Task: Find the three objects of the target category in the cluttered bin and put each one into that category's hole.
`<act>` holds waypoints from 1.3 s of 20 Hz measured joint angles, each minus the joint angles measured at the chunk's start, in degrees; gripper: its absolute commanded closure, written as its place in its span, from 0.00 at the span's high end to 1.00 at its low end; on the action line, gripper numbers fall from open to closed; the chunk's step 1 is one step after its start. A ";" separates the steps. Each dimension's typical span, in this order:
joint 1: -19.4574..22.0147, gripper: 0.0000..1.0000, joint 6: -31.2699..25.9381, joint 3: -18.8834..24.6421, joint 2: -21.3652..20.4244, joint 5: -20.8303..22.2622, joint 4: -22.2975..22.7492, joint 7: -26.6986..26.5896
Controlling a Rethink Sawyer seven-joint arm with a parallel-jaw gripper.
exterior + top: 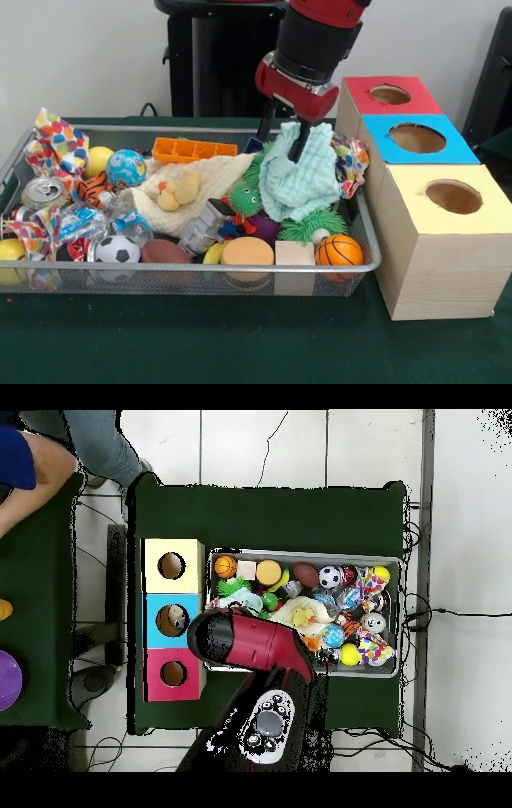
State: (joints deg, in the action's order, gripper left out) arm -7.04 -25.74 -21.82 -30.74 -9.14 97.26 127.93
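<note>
Desk: green cloth-covered desk (200,344) carries everything, with the bin on one side and three wooden boxes lined up beside it.

Bin front row: the bin (192,276) is a wire basket stuffed full. Along its near wall sit a soccer ball (118,249), a brown football (164,252), a wooden disc (247,252), a wooden cube (294,254) and a little basketball (338,250).

Middle of the pile: a cream cloth with a yellow duck (178,192) is draped over the stuff, next to a green spiky toy (245,197). A globe ball (126,167) and a can (46,192) sit off toward the other end.

Gripper: the gripper (282,132) comes down from above, and its fingers are wide open around the pale green cloth (300,176). The cloth sits bunched between them, its lower folds looking like they drape on the toys underneath, so my guess is it's not yet being lifted off the pile.

Boxes: yellow box (448,240) is nearest, blue box (416,140) is in the middle, red box (392,96) is farthest.

Hole: the hole (390,94) in the blue top is the goal. It's just beyond the bin's end, near the gripper, so it's a short carry from here.

Overhead: the arm covers the fingers, so no help there. A person's sleeve (25,459) shows at the edge.
</note>
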 measured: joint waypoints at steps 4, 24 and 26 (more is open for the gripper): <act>-1.67 1.00 -0.04 -1.80 0.31 -0.39 0.48 0.00; 4.48 1.00 -10.58 -5.27 -4.85 -0.16 -6.76 0.00; 4.49 1.00 -8.28 -5.54 -4.71 0.72 -7.21 0.00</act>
State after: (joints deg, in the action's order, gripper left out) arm -2.55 -34.02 -27.36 -35.45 -8.42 90.04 127.93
